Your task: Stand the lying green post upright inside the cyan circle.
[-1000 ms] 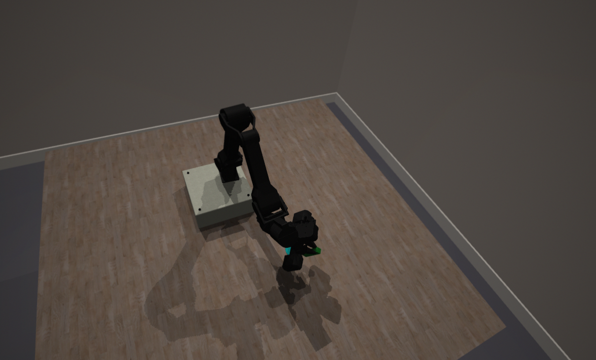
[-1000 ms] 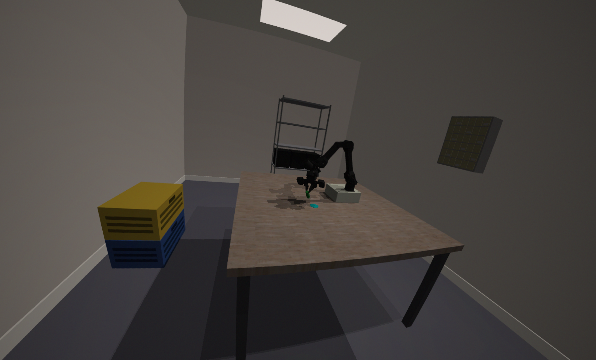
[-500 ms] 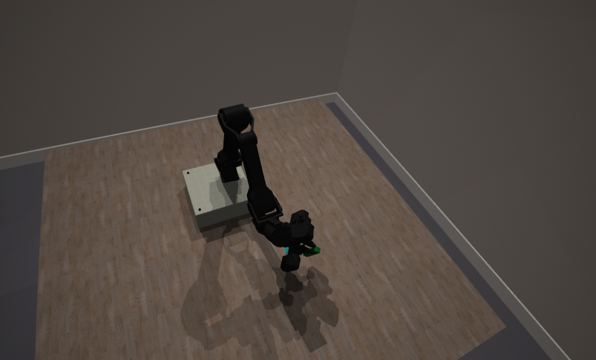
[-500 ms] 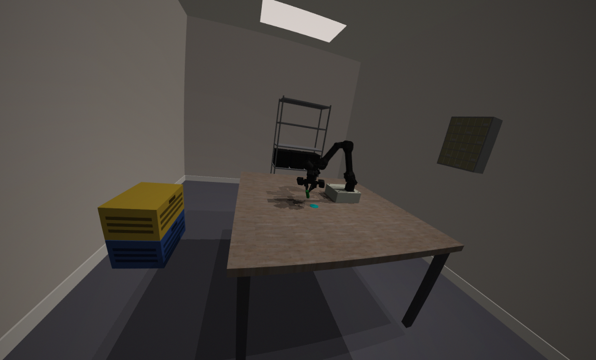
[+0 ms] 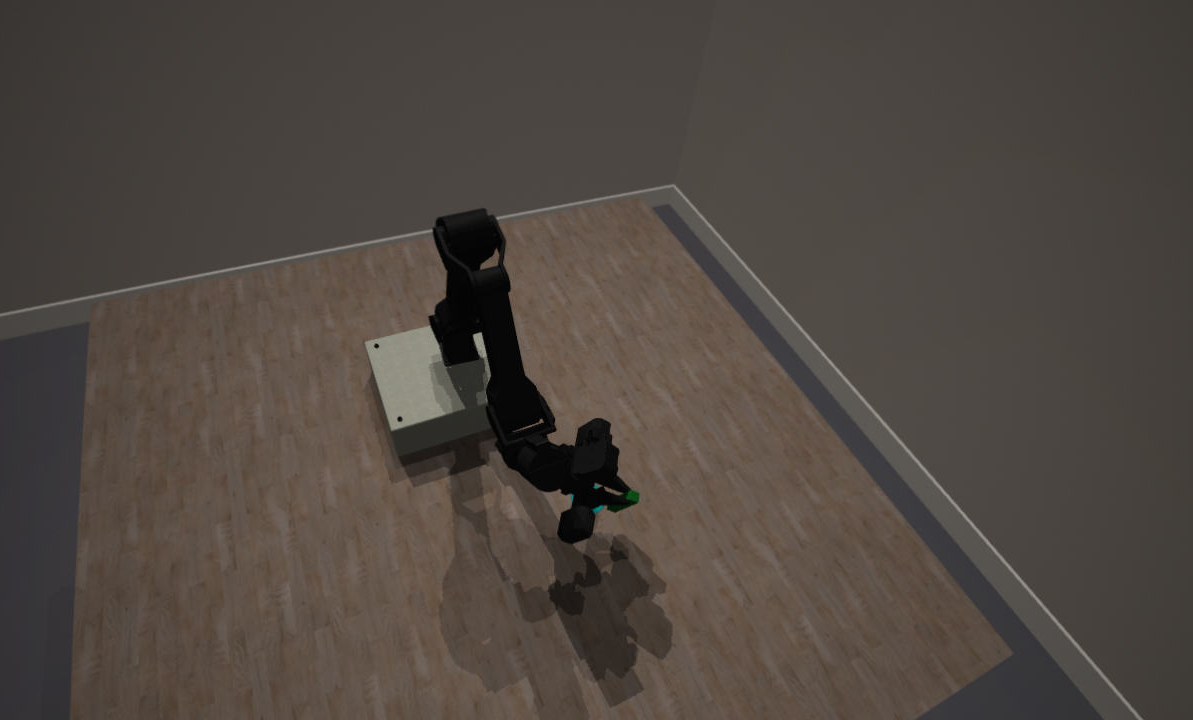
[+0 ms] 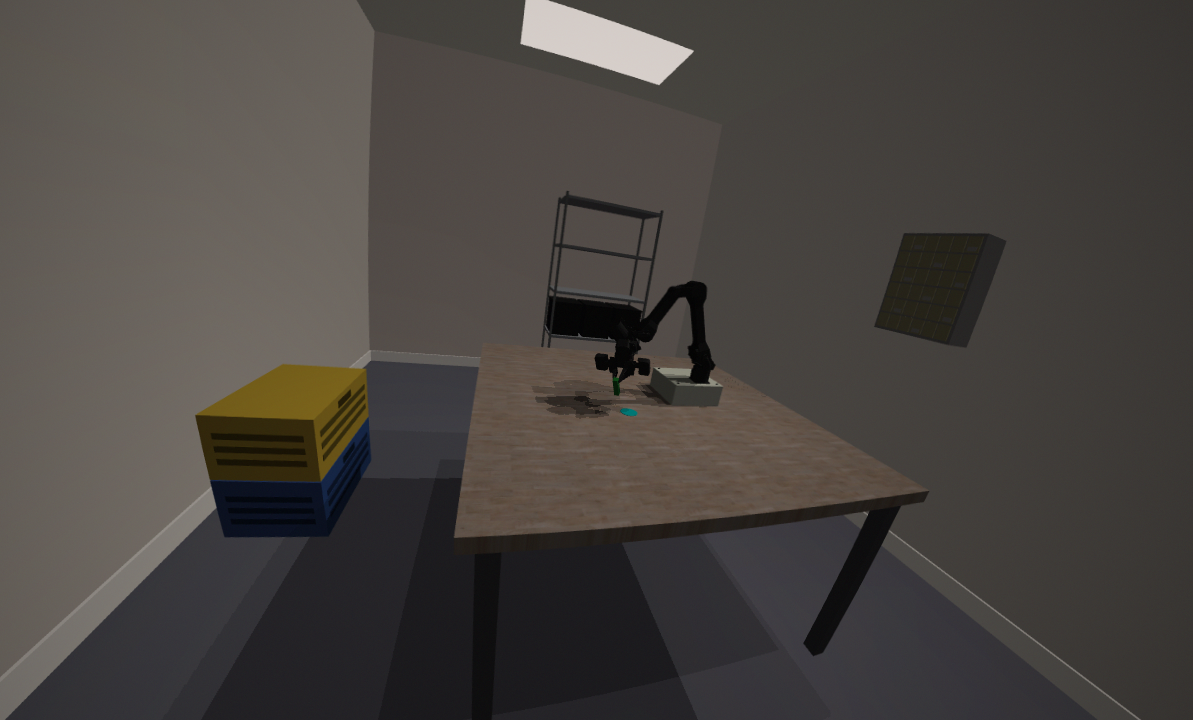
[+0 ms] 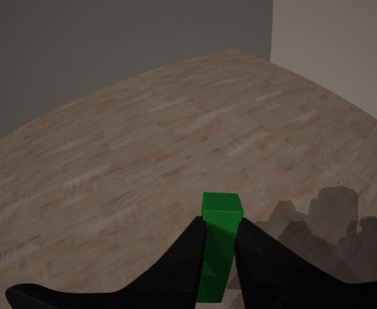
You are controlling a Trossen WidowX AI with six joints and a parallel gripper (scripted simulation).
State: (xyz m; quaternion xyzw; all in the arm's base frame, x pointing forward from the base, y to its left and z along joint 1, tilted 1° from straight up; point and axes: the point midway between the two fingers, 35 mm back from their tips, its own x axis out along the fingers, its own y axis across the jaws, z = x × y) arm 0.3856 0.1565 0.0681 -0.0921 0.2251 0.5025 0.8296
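Note:
My gripper [image 7: 219,226] [image 5: 612,495] [image 6: 617,377] is shut on the green post [image 7: 219,243] [image 5: 627,497] [image 6: 615,385]. The post sticks out past the fingertips in the wrist view. In the exterior view it hangs nearly upright under the gripper, a little above the wooden table [image 6: 672,465]. The cyan circle [image 6: 629,411] lies flat on the table just in front of and slightly right of the post in that view. In the top view only a sliver of the cyan circle [image 5: 596,508] shows under the gripper.
The arm's grey base block [image 5: 416,394] [image 6: 685,386] stands close behind the circle. Off the table, a yellow crate on a blue crate [image 6: 287,447] sits on the floor at the left, and a metal shelf [image 6: 600,268] stands at the back wall.

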